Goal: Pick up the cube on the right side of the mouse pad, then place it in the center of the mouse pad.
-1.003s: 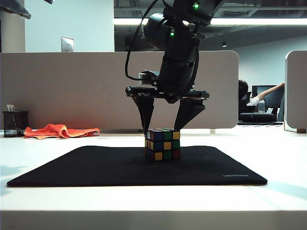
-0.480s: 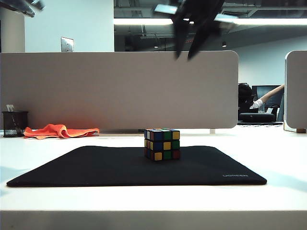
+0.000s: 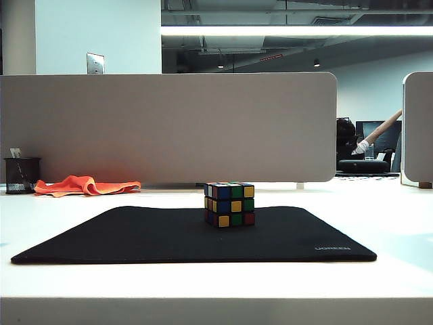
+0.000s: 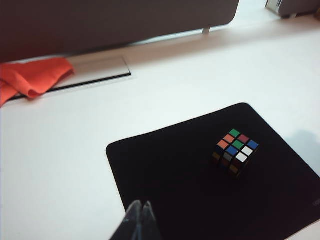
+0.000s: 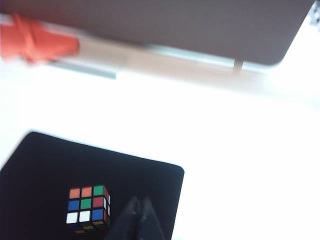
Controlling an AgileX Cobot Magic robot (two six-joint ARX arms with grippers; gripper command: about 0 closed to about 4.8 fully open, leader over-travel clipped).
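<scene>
In the exterior view we see the small puzzle cube with black edges and coloured stickers (image 3: 229, 204) resting on the large flat black mouse pad (image 3: 135, 237), about in the middle from left to right and toward its far edge. Neither arm shows here. At the far left lie a crumpled orange cloth (image 3: 86, 185) and a black mesh pen cup (image 3: 21, 175), well apart from the pad.

In the left wrist view, the left gripper (image 4: 140, 222) hangs high over the near left part of the pad with its two fingers pressed together and nothing between them. The cube (image 4: 235, 153) sits free, well apart from it.

In the right wrist view, which is a little blurred, the right gripper (image 5: 137, 220) is also closed and empty, above the pad (image 5: 45, 170), with the cube (image 5: 89, 206) beside it below.

We judge the placing done. The cube looks light, stiff and hard, with smooth stickers that may slip. For any new grasp we would take two opposite flat faces at middle height, since its layers could twist.
</scene>
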